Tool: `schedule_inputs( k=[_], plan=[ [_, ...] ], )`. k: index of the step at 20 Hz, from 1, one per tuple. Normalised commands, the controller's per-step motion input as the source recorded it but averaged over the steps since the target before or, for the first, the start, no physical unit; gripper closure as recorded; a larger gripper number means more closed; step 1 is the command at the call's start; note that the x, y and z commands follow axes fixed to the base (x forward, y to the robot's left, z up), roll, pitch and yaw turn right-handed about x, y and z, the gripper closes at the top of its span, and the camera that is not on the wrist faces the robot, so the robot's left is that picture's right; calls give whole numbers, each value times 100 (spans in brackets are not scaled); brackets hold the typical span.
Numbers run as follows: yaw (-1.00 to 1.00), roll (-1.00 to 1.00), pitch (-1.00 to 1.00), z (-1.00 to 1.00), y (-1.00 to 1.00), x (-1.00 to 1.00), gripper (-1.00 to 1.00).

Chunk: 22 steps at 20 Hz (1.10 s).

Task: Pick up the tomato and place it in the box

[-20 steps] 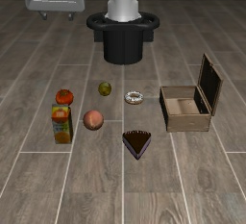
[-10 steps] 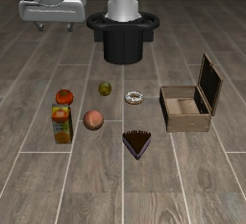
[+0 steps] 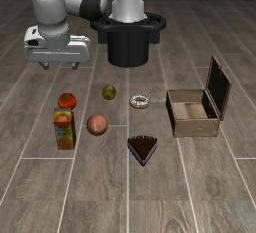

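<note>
A floor (image 3: 30, 202) of grey-brown wooden planks carries everything. Nearest lies a dark cake slice (image 3: 143, 149), its tip pointing toward the viewer. Behind it, toward the exterior view's left, a carton (image 3: 64, 130) stands upright with a peach (image 3: 97, 125) just beside it. Well apart on the exterior view's right sits the wooden box (image 3: 195, 113), its lid tilted up and back, its inside bare. The tomato (image 3: 67, 101) rests on the floor directly behind the carton, close against its top edge as seen here, and far from the box. Farther back, a donut (image 3: 140, 101) lies flat near the middle, and a green fruit (image 3: 109, 92) sits just beyond and left of it. Above and behind the tomato hangs the end effector (image 3: 57, 65), pointing down, its fingers spread apart and holding nothing. Farthest back stands the robot's black base (image 3: 128, 39).
</note>
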Motion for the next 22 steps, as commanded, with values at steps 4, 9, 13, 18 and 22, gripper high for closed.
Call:
schedule_inputs(
  k=[4, 9, 13, 18, 22],
  plan=[
    [0, 0, 0, -100, 0, 0, -100],
    [0, 0, 0, -60, 0, -40, -100],
    [0, 0, 0, 0, 0, -100, -100],
    [0, 0, 0, -20, 0, -40, -100],
    [0, 0, 0, -100, 0, 0, -100]
  ],
)
